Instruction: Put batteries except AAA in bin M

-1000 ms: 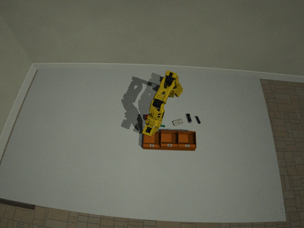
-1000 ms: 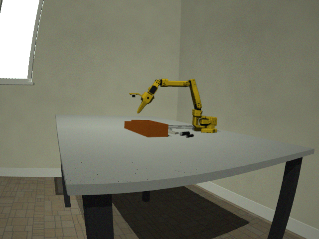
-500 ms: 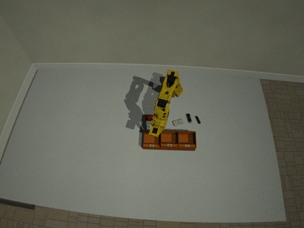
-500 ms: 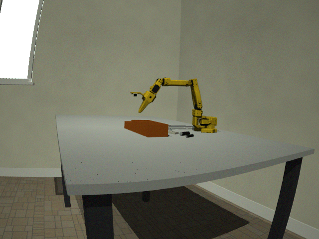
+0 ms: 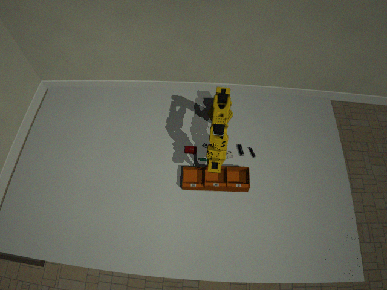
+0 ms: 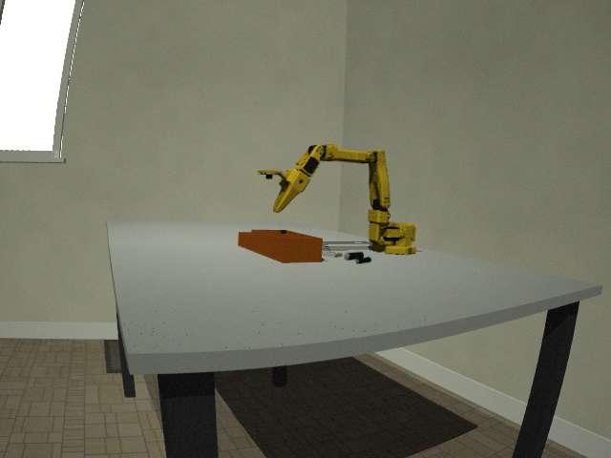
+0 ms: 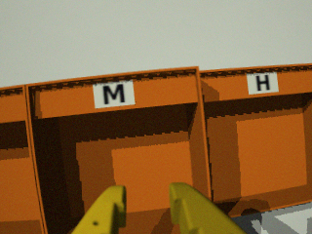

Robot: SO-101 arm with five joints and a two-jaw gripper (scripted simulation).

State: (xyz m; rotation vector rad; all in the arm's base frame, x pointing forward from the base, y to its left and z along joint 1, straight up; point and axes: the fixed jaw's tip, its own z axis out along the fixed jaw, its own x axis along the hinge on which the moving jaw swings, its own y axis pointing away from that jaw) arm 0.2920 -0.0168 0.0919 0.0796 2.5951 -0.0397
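The yellow arm point(image 6: 377, 182) rises from its base near the far side of the tabletop point(image 6: 296, 301), climbs almost straight up, bends into a level forearm and then tips its wrist down. The hand point(image 6: 279, 207) hangs in the air well above the row of orange bins point(image 6: 281, 245), pointing downward and slightly away from the base. Its two fingers stand nearly together with only a narrow gap between them, and nothing is held there; through the gap in the wrist view shows the bare orange floor of a bin.

That bin is the one marked M point(image 7: 114, 94), the middle of three joined compartments point(image 5: 215, 178); the hand point(image 7: 146, 214) hovers over its near edge. The bin marked H point(image 7: 263, 83) sits right beside it, sharing a wall.

Two dark batteries point(image 5: 240, 150) lie on the tabletop beside the arm, just behind the bins, a thicker one and a thinner one point(image 5: 251, 152) next to each other but apart. On the arm's other side sit a small red block point(image 5: 190, 149) and a thin green item point(image 5: 202, 159). A pale flat piece point(image 5: 229, 154) lies close by the arm.
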